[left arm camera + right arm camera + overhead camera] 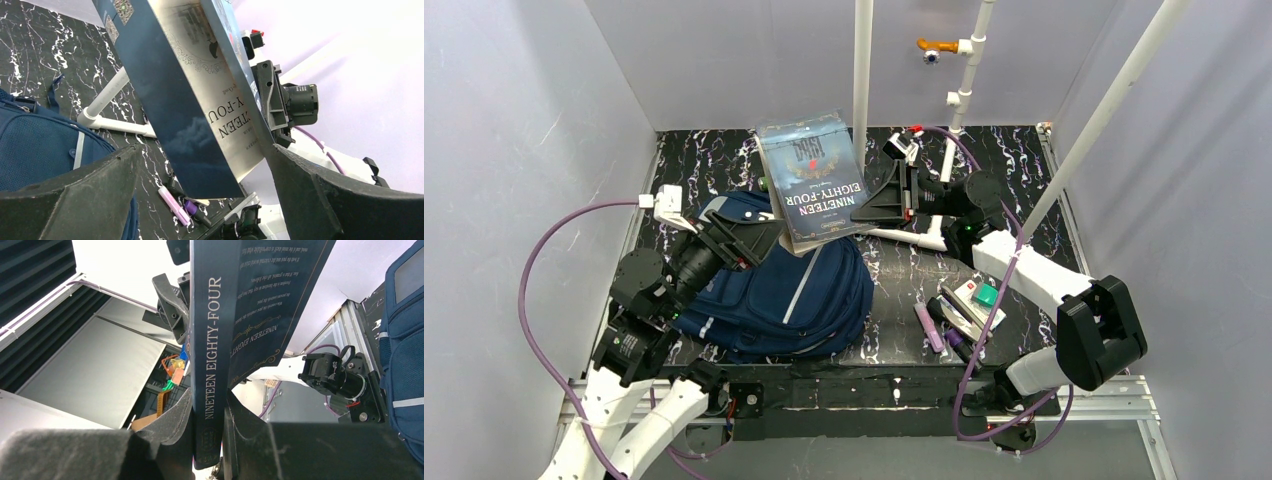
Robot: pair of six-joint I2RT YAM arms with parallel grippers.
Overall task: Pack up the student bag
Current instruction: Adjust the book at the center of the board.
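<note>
The student bag [794, 290], a navy backpack with grey stripes, lies at the table's front left; it also shows in the left wrist view [35, 140] and the right wrist view [405, 340]. A dark book titled Nineteen Eighty-Four [812, 180] hangs tilted in the air above the bag's far end. My right gripper [866, 205] is shut on its spine edge, and the right wrist view shows both fingers [175, 415] pressed against the book [210, 340]. My left gripper [202, 160] stands wide open at the book's [200, 100] lower corner, fingers not touching it.
A pink highlighter [929, 325], a purple marker [954, 345] and a white box with a green button [979, 295] lie on the black marbled table [894, 290] to the right of the bag. White pipes [861, 70] rise at the back; one [904, 237] lies along the table.
</note>
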